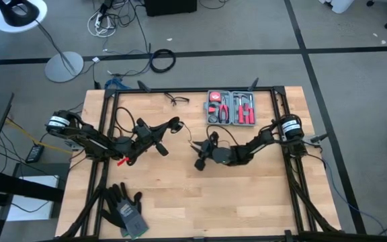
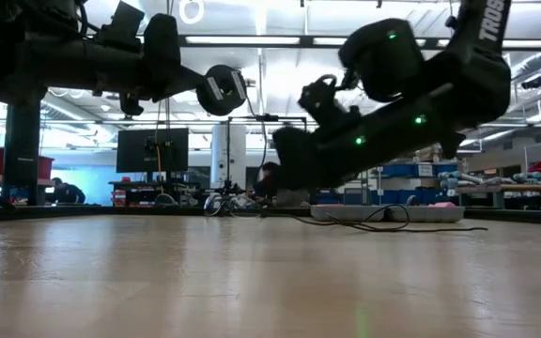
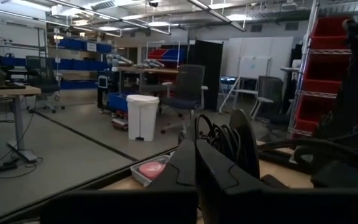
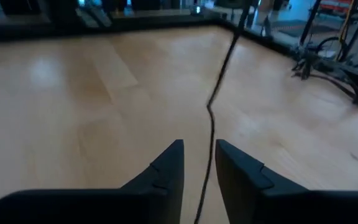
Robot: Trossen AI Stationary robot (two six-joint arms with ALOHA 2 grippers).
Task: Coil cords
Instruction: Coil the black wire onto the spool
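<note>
Your left hand (image 1: pixel 173 124) was clenched on the coiled cord (image 3: pixel 219 134) above the surface (image 1: pixel 247 195). Your right hand (image 4: pixel 199 163) was slightly parted, the thin cord running between its fingers.

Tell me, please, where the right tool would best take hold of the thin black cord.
Grip the thin black cord on the straight stretch nearest the right tool, coming from the side, nearly level. That stretch runs lengthwise through the gap between the tool's open fingers, so closing them should probably pinch it across its width.
</note>
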